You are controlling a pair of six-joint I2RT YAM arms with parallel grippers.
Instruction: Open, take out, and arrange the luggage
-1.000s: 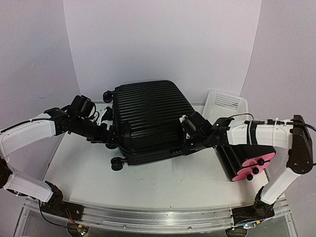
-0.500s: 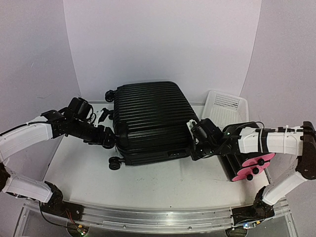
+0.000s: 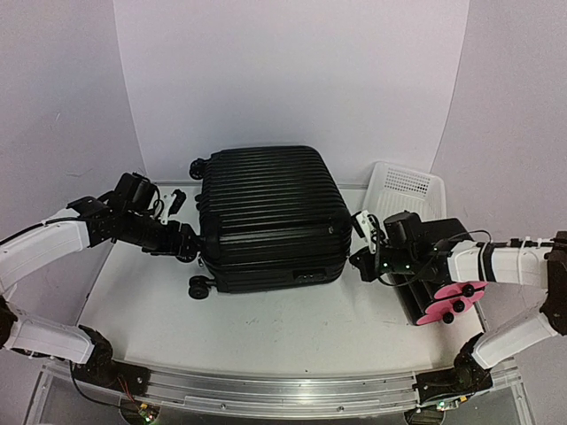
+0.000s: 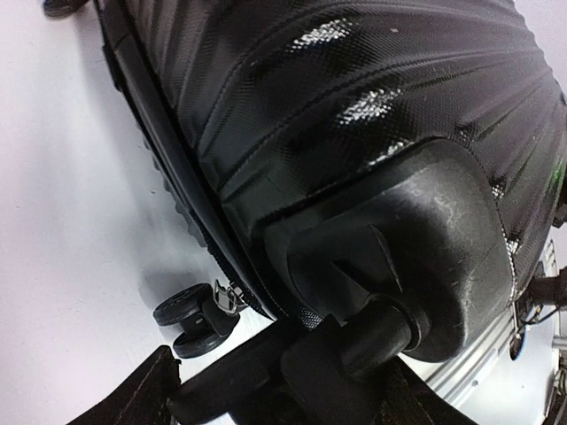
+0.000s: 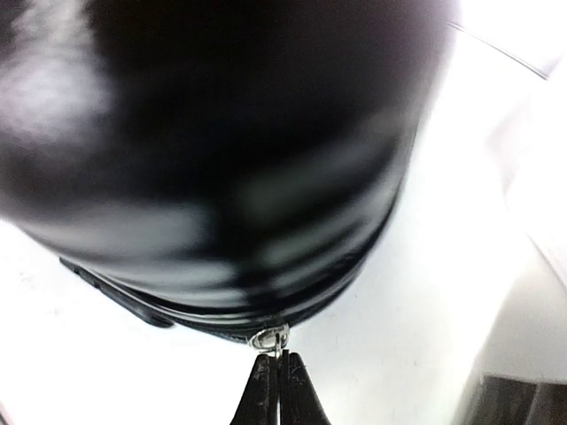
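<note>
Luggage [image 3: 270, 212]: black ribbed hard-shell, lying flat, lid down, at mid-counter [image 3: 292, 332], wheels toward the left. Left claw [image 3: 189, 249]: clamped on luggage at near-left corner wheel. Right claw [image 5: 274, 376]: fingers together, pinching zipper pull [image 5: 269, 339] at near-right corner. White mesh basket [image 3: 405, 188] behind, right. Pink-fronted black box [image 3: 440, 292] under right arm.

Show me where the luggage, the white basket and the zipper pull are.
luggage [image 3: 270, 208]: top view, middle of its ribbed shell.
white basket [image 3: 405, 183]: top view, its perforated wall.
zipper pull [image 5: 268, 339]: right wrist view, the metal ring just above the fingertips.
</note>
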